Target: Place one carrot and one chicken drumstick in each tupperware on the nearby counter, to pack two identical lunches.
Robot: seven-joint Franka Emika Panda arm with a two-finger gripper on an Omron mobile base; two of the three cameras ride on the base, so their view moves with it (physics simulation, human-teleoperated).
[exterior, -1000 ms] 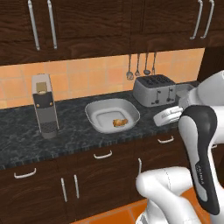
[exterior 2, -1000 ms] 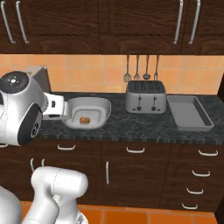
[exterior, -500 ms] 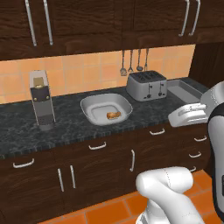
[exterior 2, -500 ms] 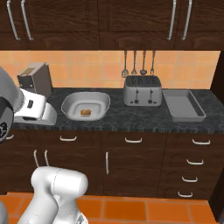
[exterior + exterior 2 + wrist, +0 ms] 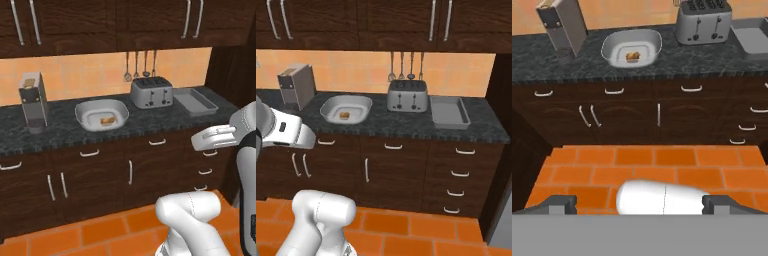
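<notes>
Glossy white rounded arm links, dark joints, smooth casing

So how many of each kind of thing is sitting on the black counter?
Tupperwares: 2, the rounded one and the rectangular one
Toaster: 1
Tall grey box-shaped appliance: 1
Golden-brown bit of food inside the rounded tupperware: 1, too small to tell what kind
Total: 5

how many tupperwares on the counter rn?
2. A rounded bowl-like tupperware sits left of the toaster with a small golden-brown item in it; a rectangular tray-like tupperware sits right of the toaster, apparently empty. None seem hidden.
</notes>
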